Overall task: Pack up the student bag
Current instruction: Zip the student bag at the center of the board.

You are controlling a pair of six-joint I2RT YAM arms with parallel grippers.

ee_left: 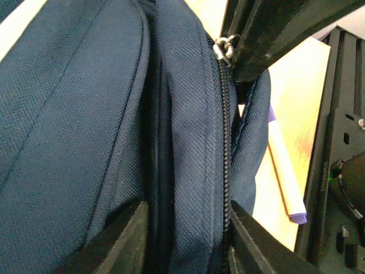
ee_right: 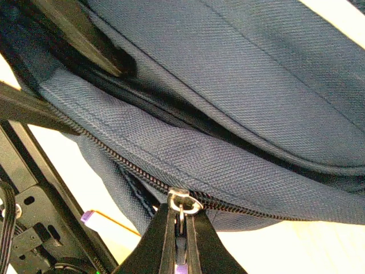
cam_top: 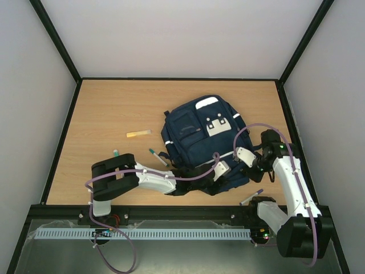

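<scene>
On the wooden bench [cam_top: 102, 114], a yellow stick [cam_top: 138, 133] lies to the left, with a green-capped marker [cam_top: 158, 157] nearer the middle. The left gripper [ee_left: 185, 221] has its jaws partly apart, astride a ridge of fabric at the near edge of the student bag [cam_top: 194, 137]. The bag lies flat, centre-right on the bench. The right gripper [ee_right: 181, 221] is pinched closed on the metal zip pull [ee_right: 182, 201] of the bag. A purple-capped pen [cam_top: 251, 197] lies just beside the bag's near right corner.
</scene>
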